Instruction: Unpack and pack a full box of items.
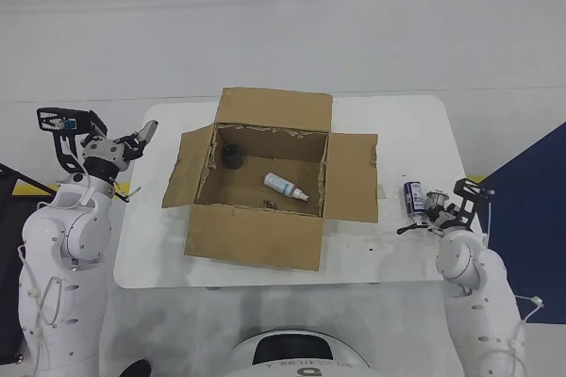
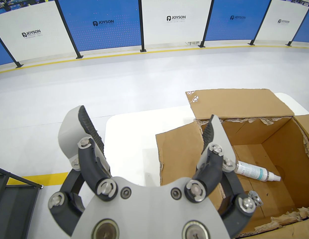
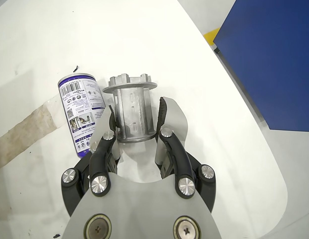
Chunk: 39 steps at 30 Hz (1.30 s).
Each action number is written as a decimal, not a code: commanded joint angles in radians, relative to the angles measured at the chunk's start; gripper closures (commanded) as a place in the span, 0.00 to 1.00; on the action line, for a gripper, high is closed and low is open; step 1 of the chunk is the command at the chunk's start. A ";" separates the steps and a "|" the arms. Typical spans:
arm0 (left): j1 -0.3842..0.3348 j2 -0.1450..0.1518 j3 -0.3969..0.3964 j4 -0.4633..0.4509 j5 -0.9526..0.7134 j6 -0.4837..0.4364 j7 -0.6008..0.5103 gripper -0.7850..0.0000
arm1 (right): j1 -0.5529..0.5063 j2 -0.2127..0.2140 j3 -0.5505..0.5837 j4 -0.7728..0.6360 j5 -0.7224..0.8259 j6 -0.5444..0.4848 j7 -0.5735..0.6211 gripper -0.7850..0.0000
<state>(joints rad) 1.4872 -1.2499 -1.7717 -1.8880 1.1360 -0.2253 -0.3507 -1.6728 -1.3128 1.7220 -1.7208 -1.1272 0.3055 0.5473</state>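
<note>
Metal hub (image 3: 132, 118) in narrow grip of right end effector (image 3: 137, 104), beside spray can (image 3: 79, 105); left end effector (image 2: 147, 112) wide.

We find the box (image 1: 255, 236) open above, flaps (image 1: 352, 177) splayed on all sides; bare table (image 1: 151, 254) lies left, while spray can (image 1: 413, 196) and metal part (image 3: 132, 110) crowd the right strip.

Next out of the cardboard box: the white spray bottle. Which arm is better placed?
Probably left. The left gripper hangs open and empty beside the brown cardboard box holding the white spray bottle; the right gripper is around a grey metal flanged cylinder.
</note>
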 commanded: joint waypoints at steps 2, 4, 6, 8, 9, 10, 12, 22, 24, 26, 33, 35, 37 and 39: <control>0.000 0.000 0.000 0.000 0.000 0.000 0.000 0.00 | -0.003 0.000 -0.002 -0.010 -0.002 0.005 0.003 0.60; 0.000 0.000 0.000 0.000 0.000 0.000 0.000 0.00 | -0.005 -0.001 -0.004 -0.017 -0.002 0.008 0.005 0.59; 0.000 0.000 0.000 0.000 0.000 0.000 0.000 0.00 | -0.007 -0.001 -0.006 -0.025 -0.002 0.014 0.008 0.59; 0.000 0.000 0.000 0.000 0.000 0.000 0.000 0.00 | -0.009 -0.001 -0.007 -0.035 -0.003 0.016 0.008 0.58; 0.000 0.000 0.000 0.000 0.000 0.000 0.000 0.00 | -0.010 -0.002 -0.006 -0.040 0.000 0.016 0.006 0.57; 0.000 0.000 0.000 0.000 0.000 0.000 0.000 0.00 | -0.012 -0.002 -0.005 -0.044 0.004 0.015 0.005 0.56; 0.000 0.000 0.000 0.000 0.000 0.000 0.000 0.00 | -0.014 -0.002 -0.003 -0.052 0.007 0.014 0.005 0.55; 0.000 0.000 0.000 0.000 0.000 0.000 0.000 0.00 | 0.002 -0.003 -0.006 -0.060 0.021 0.010 0.002 0.50; 0.000 0.000 0.000 0.000 0.000 0.000 0.000 0.00 | -0.006 -0.005 0.004 -0.089 0.074 -0.009 -0.028 0.50; 0.000 0.000 0.000 0.000 0.000 0.000 0.000 0.00 | -0.031 -0.007 0.029 -0.127 0.144 -0.038 -0.071 0.37; 0.000 0.000 0.000 0.000 0.000 0.000 0.000 0.00 | -0.154 -0.012 0.114 -0.326 0.493 -0.389 -0.213 0.12; 0.000 0.000 0.000 0.000 0.000 0.000 0.000 0.00 | -0.166 -0.007 0.106 -0.385 0.495 -0.486 -0.188 0.11; 0.000 0.000 0.000 0.000 0.000 0.000 0.000 0.00 | -0.161 -0.003 0.081 -0.435 0.483 -0.545 -0.149 0.09; 0.000 0.000 0.000 0.000 0.000 0.000 0.000 0.00 | -0.149 0.000 0.043 -0.478 0.472 -0.579 -0.107 0.09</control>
<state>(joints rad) 1.4872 -1.2499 -1.7717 -1.8880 1.1360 -0.2253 -0.3507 -1.8300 -1.3144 1.7889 -2.1731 -0.6489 -0.2543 0.4134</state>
